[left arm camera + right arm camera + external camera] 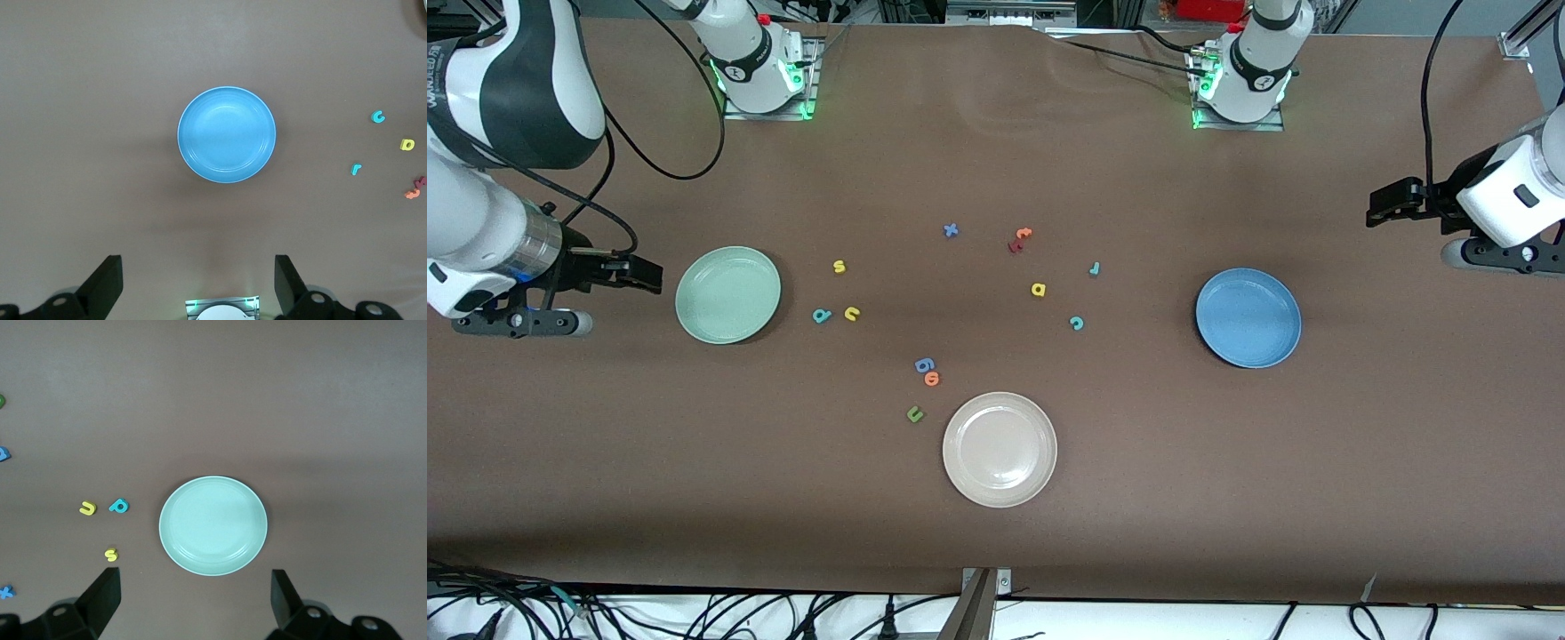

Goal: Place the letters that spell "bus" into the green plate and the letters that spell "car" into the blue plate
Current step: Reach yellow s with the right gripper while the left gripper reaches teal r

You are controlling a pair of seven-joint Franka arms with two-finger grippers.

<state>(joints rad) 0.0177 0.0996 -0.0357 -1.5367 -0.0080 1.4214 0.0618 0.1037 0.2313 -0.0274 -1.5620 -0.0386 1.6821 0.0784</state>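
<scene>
Nearest the front camera lies the cream-white plate (pixel 1000 449) on the brown table (pixel 1316 480), with a green "u" (pixel 914 413), an orange letter (pixel 932 379) and a blue "g" (pixel 924 364) just beside it. Farther back, the round pale green plate (pixel 727 294) sits toward the right arm's end, bare inside its shallow rim. Near it lie the teal "b" (pixel 822 315), yellow "u" (pixel 852 313) and yellow "s" (pixel 839 267), each apart from the others. The mid-blue plate (pixel 1248 317), also bare, sits toward the left arm's end; the teal "c" (pixel 1077 324), yellow "a" (pixel 1038 289) and teal "r" (pixel 1094 268) lie between it and the table's middle. Open table surrounds both plates. The right tool (pixel 640 271) waits over the table edge beside the green plate, fingers wide, holding nothing. The left tool (pixel 1383 204) waits likewise above the blue plate's end, fingers wide.
</scene>
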